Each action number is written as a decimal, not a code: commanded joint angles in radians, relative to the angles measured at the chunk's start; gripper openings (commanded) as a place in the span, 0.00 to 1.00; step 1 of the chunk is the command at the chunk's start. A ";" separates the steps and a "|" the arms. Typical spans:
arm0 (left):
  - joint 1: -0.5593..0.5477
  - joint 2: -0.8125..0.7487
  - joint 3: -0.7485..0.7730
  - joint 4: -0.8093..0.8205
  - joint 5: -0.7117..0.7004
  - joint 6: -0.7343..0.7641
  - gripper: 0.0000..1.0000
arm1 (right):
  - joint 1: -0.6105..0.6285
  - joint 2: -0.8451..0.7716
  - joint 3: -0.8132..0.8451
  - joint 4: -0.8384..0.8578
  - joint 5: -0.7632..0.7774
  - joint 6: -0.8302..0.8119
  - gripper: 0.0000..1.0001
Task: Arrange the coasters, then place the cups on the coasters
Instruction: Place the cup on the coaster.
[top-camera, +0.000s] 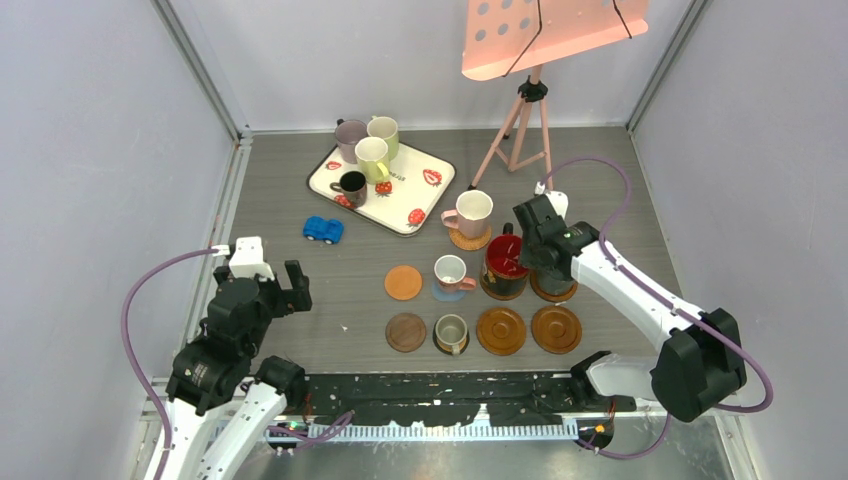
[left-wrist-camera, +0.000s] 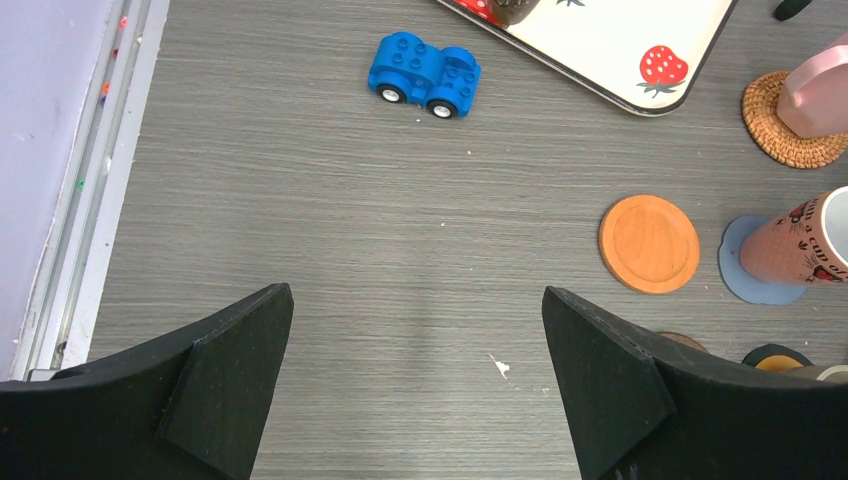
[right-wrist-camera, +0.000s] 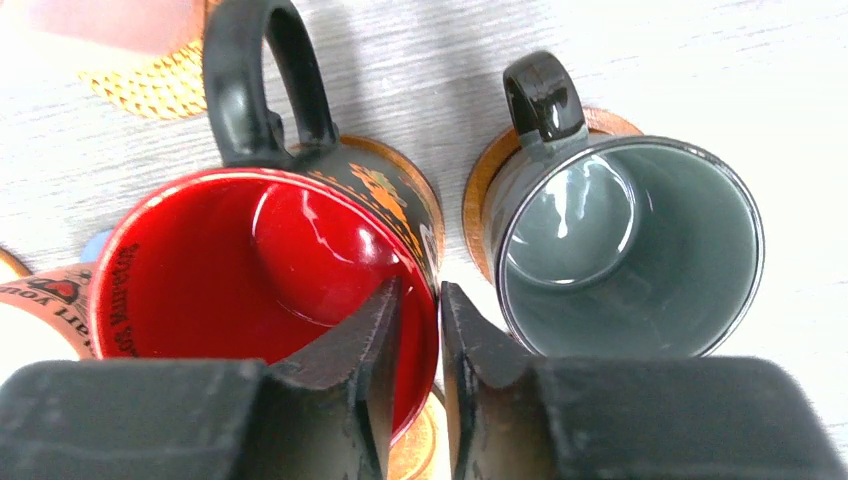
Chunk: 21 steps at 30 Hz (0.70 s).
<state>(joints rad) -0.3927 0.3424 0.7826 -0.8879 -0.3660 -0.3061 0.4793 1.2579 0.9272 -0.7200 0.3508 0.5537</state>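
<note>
While the right gripper (right-wrist-camera: 415, 290) is straddling the wall of the red-lined dark mug (right-wrist-camera: 250, 260), one finger is sitting inside the mug and the other outside it, next to the grey mug (right-wrist-camera: 630, 240). The fingers are standing close together, and I cannot tell whether they are pinching the wall or standing loose of it. Both mugs are standing upright, just beside each other, toward the right edge of the desk (left-wrist-camera: 300, 200), each on its own brown coaster.

The left gripper (left-wrist-camera: 415, 300) is hanging released, jaws spread wide with nothing between them, over the desk near its left edge.

Toward the middle of the desk, the lettered pink cup (top-camera: 450, 272) is sitting on the blue coaster (left-wrist-camera: 745, 285), and the plain pink cup (top-camera: 470, 212) is sitting on the woven coaster (top-camera: 470, 240). A small cup (top-camera: 451, 333) is resting on a dark coaster toward the near edge. The orange coaster (top-camera: 403, 282), the dark wood coaster (top-camera: 406, 332) and two glossy brown coasters (top-camera: 501, 330) are lying uncovered. Four more cups (top-camera: 372, 155) are standing on the strawberry tray (top-camera: 405, 195) toward the far edge, with the blue toy car (top-camera: 323, 229) near it.
</note>
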 joint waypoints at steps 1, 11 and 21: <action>-0.005 -0.007 0.000 0.039 0.006 0.002 1.00 | -0.007 -0.027 0.030 0.084 0.006 0.020 0.32; -0.005 0.002 -0.003 0.042 0.015 -0.002 1.00 | -0.007 -0.067 0.124 -0.010 0.018 0.005 0.44; -0.005 0.064 0.006 0.080 0.013 -0.025 1.00 | 0.002 -0.137 0.179 0.031 -0.147 -0.053 0.62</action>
<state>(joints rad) -0.3927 0.3599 0.7815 -0.8791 -0.3553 -0.3084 0.4759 1.1625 1.0664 -0.7376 0.2909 0.5434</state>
